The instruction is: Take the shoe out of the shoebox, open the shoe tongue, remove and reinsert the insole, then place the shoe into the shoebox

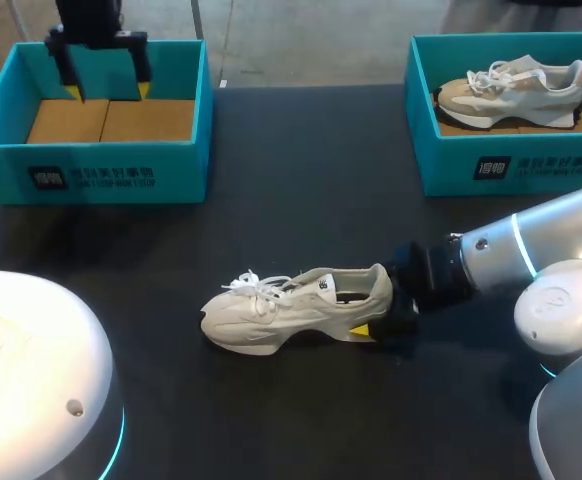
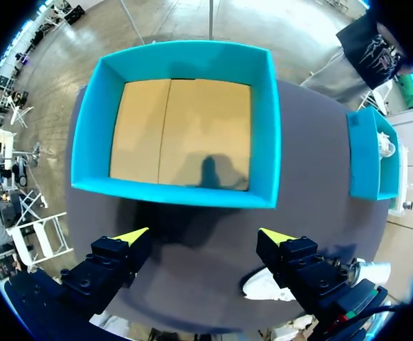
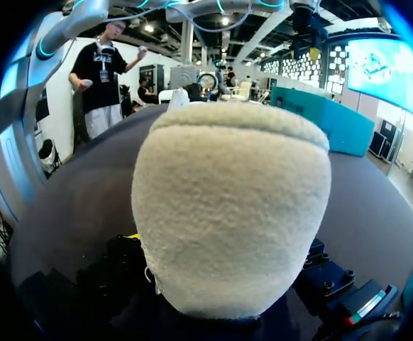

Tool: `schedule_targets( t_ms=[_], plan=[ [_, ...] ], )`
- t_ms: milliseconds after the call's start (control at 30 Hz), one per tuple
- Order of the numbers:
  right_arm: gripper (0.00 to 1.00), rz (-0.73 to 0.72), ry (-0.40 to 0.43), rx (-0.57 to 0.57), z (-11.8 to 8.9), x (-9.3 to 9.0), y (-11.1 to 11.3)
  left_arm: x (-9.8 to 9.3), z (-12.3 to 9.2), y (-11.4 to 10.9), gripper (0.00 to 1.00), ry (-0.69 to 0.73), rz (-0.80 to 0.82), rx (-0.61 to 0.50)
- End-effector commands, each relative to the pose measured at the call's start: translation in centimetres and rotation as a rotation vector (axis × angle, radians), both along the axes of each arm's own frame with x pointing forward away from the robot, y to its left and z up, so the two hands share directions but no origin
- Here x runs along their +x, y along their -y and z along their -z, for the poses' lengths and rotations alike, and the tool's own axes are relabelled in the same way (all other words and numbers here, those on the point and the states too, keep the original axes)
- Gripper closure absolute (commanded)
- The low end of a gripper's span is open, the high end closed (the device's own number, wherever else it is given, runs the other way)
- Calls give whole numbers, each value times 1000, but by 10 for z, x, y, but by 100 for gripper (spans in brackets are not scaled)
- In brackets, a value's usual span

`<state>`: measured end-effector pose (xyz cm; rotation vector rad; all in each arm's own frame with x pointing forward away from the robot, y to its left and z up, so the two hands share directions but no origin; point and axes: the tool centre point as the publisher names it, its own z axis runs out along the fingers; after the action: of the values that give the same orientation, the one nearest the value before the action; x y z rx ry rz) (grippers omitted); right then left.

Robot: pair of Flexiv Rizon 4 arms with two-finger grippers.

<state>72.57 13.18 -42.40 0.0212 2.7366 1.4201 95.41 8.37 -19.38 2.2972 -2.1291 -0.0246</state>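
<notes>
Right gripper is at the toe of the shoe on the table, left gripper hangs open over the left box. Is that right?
No: the right gripper is at the heel of the shoe, not its toe, as the head view shows. The left gripper does hang open over the left box.

Fuzzy suede shoe (image 1: 301, 308), matt table (image 1: 301, 180)

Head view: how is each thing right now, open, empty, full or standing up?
left shoebox: open, empty.
right shoebox: open, holding a second shoe.
table shoe: upright on its sole, laced.
left gripper: open, holding nothing.
right gripper: at table shoe's heel, grip hidden.
</notes>
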Motion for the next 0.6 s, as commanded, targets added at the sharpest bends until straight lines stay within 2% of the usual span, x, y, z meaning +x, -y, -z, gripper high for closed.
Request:
schedule_targets(
  t_ms=[33, 267, 600],
  plan=[
    [100, 2, 1, -3, 2, 1, -4, -16, -3, 11, 0, 32, -2, 17],
    [100, 2, 1, -3, 2, 1, -4, -32, -2, 40, 0, 17, 7, -11],
    [100, 2, 1, -3, 2, 1, -4, -67, 6, 87, 0, -7, 57, -28]
  ],
)
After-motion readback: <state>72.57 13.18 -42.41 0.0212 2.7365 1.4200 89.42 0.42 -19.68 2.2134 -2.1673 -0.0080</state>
